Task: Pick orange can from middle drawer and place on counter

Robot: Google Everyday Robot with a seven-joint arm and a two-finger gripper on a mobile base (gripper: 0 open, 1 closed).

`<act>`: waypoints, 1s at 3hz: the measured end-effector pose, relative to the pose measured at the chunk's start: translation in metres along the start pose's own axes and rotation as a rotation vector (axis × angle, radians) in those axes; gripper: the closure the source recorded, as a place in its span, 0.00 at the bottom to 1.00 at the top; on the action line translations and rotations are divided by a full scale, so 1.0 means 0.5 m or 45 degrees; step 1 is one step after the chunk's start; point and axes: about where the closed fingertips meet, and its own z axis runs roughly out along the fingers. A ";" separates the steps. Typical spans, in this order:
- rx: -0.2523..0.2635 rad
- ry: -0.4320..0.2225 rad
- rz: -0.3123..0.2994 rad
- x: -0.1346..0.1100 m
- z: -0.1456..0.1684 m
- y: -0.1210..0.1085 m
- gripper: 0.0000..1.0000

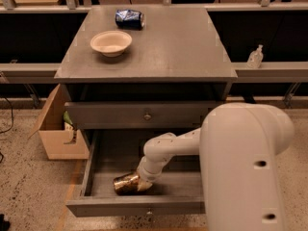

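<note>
Your gripper point(140, 184) sits low in the open middle drawer point(96, 170), against the orange can point(124, 183); you cannot tell its grip.
Two cans: the orange one lies near-left in the drawer, and one crushed blue can point(129, 18) lies far on the counter point(183, 42) behind one bowl point(111, 42). Your arm point(168, 150) bends left and downward.

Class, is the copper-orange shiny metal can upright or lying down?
Lying down: the copper-orange metal can stretches along the floor of the grey wooden drawer, with the gripper at one end.
</note>
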 end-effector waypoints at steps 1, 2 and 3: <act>0.227 0.042 0.050 0.066 -0.138 0.017 1.00; 0.402 0.136 0.049 0.127 -0.263 0.049 1.00; 0.588 0.241 0.032 0.158 -0.417 0.049 1.00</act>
